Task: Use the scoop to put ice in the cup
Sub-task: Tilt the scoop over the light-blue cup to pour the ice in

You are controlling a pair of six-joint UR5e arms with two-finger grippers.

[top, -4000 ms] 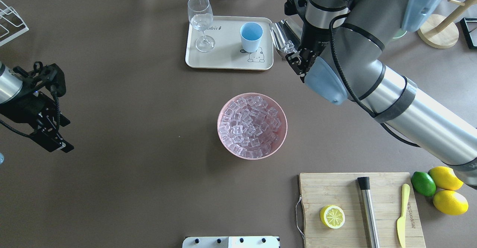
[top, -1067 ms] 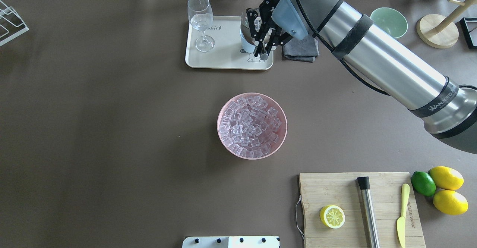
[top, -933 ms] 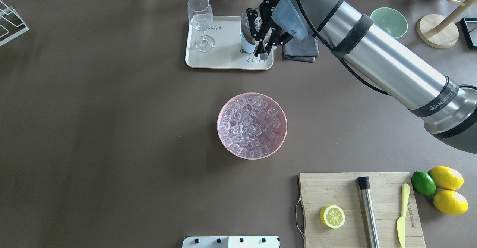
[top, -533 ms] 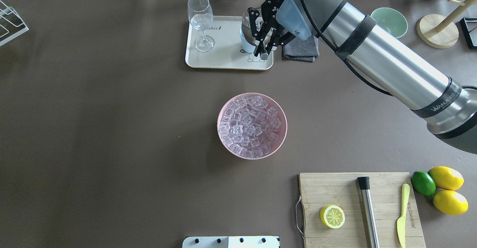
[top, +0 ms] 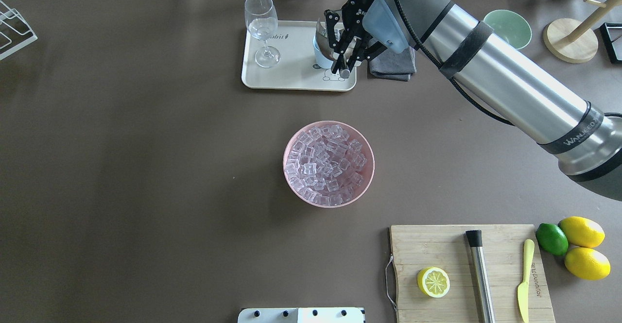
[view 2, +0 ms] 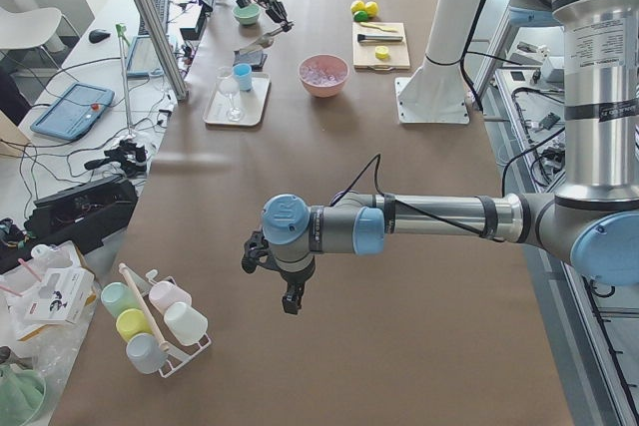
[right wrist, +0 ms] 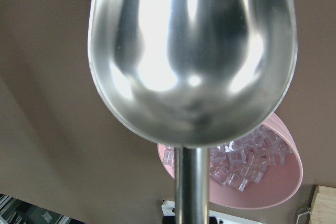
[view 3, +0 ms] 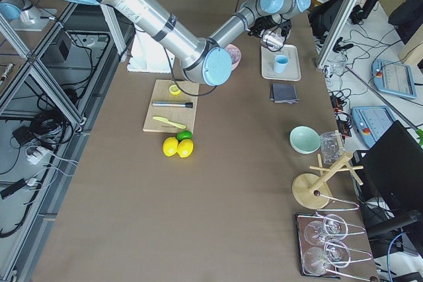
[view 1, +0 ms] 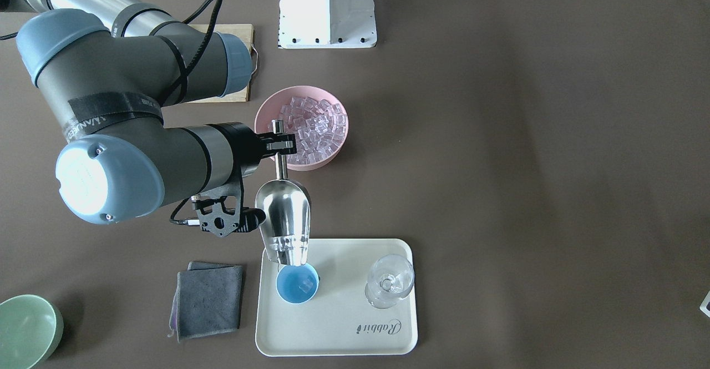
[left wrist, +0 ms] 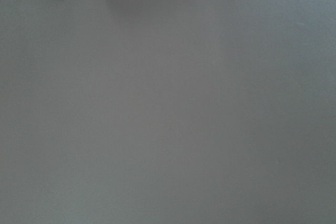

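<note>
Table (view 1: pixel 499 136): brown, tray (view 1: pixel 344 324) on it.
Scoop (view 1: pixel 284 216): hard, slippery, over tray's cup (view 1: pixel 298 284).
Ice (view 1: pixel 316 127): looks light, slidy.
Right gripper (view 1: pixel 281 145): squeezes scoop's thin handle.
Left gripper (view 2: pixel 291 298): cannot tell.

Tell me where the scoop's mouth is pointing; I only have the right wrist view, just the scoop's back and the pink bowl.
Observer: In the front-facing view the scoop is tipped mouth-down, its lip just above the cup on the tray.
Operator: Is any ice in the cup?
Observer: Yes, at least one cube of ice lies inside the cup; a few more sit at the scoop's lip.
Operator: Where's the left arm?
Observer: The exterior left view shows the left gripper far down the table from the tray.
</note>
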